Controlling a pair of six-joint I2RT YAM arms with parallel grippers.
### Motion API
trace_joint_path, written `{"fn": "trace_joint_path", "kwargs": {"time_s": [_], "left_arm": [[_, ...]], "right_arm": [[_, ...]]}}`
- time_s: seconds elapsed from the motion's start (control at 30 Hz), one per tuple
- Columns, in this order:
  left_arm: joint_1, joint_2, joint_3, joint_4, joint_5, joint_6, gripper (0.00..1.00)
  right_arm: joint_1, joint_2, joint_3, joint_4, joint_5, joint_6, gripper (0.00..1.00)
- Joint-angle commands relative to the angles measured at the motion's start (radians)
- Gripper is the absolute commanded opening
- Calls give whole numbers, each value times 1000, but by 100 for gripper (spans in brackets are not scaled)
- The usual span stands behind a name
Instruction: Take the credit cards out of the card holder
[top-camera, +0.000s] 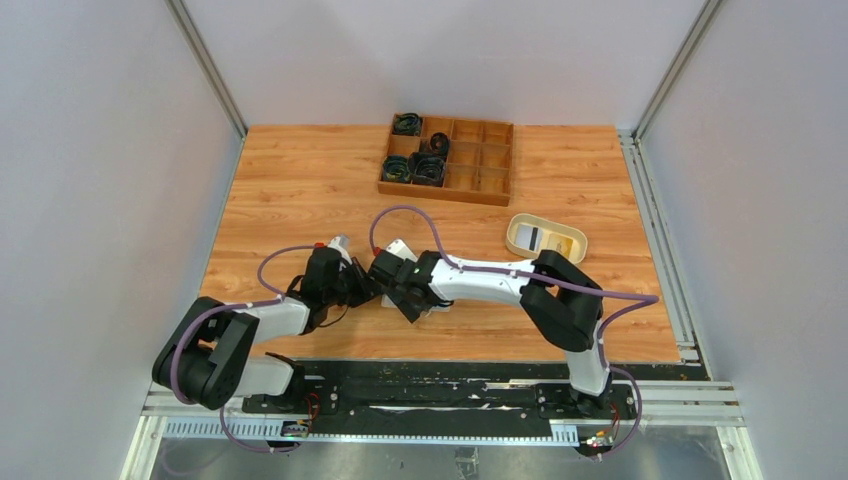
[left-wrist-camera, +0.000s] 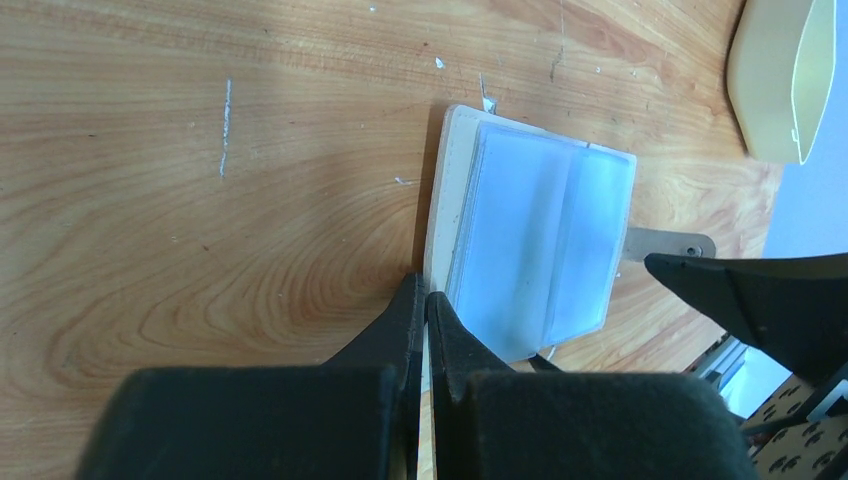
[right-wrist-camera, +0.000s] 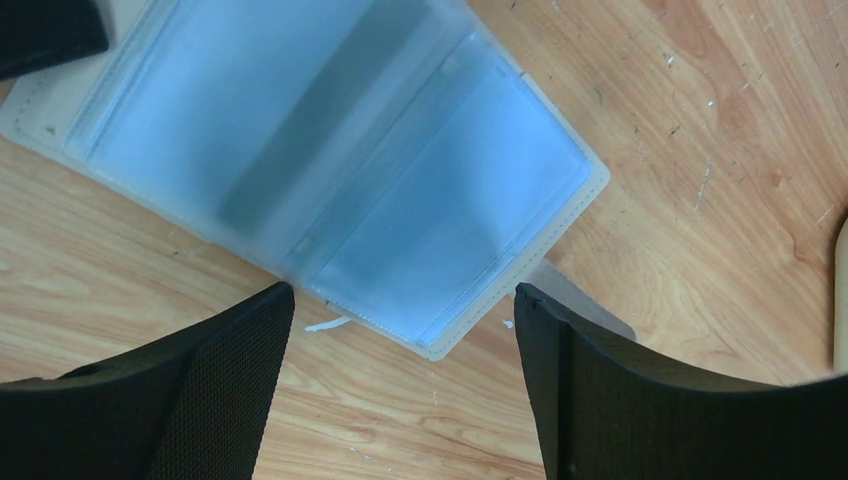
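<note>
The card holder (top-camera: 399, 248) lies open on the wooden table, mostly hidden under both grippers in the top view. In the left wrist view the card holder (left-wrist-camera: 530, 230) shows pale blue clear sleeves and a beige rim. My left gripper (left-wrist-camera: 425, 292) is shut on that rim's near edge; it shows in the top view (top-camera: 370, 287) too. My right gripper (right-wrist-camera: 400, 325) is open just above the holder's (right-wrist-camera: 350, 170) corner and snap tab (right-wrist-camera: 585, 300), touching nothing. Grey-blue and yellow credit cards (top-camera: 547, 241) lie in the cream tray. I cannot tell whether the sleeves hold cards.
The cream oval tray (top-camera: 520, 228) sits to the right of the grippers and shows in the left wrist view (left-wrist-camera: 775, 90). A brown wooden compartment box (top-camera: 480, 172) with dark coiled items stands at the back. One right finger (left-wrist-camera: 760, 295) shows beside the holder.
</note>
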Motion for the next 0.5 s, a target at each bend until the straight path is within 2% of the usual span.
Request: {"fn": "trace_joint_path", "kwargs": {"time_s": [0.0,0.47], "left_arm": [[-1,-8,3,-26,-6,0,0],[-1,-25,-8,-26,-3,-14,0]], "right_arm": [[-34,51,25,-19,27,2,85],[-87,18,96,27,10,-51,85]]}}
